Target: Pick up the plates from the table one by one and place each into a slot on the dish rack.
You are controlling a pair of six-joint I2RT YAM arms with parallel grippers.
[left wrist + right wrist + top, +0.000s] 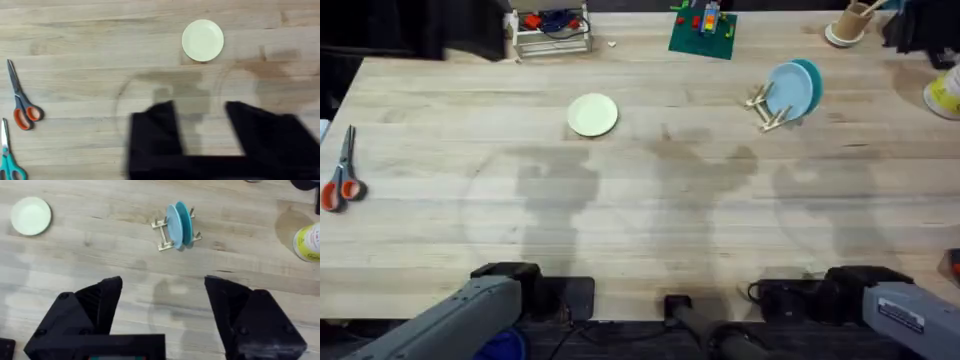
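Over bare table (650,210), near the front edge: left gripper (202,125) spread wide, gripping nothing; right gripper (162,305) likewise parted and empty. Farther out, flat on the wood, well apart from both: cream-yellow plate (592,114). Off to the right, upright in dish rack (765,108): light blue plate (788,90), teal plate (811,80) just behind. At far left: orange-handled scissors (340,178).

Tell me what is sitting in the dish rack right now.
The dish rack holds two plates standing on edge in its slots: the light blue plate in front and the teal plate behind it, mostly covered. The cream-yellow plate lies flat on the table.
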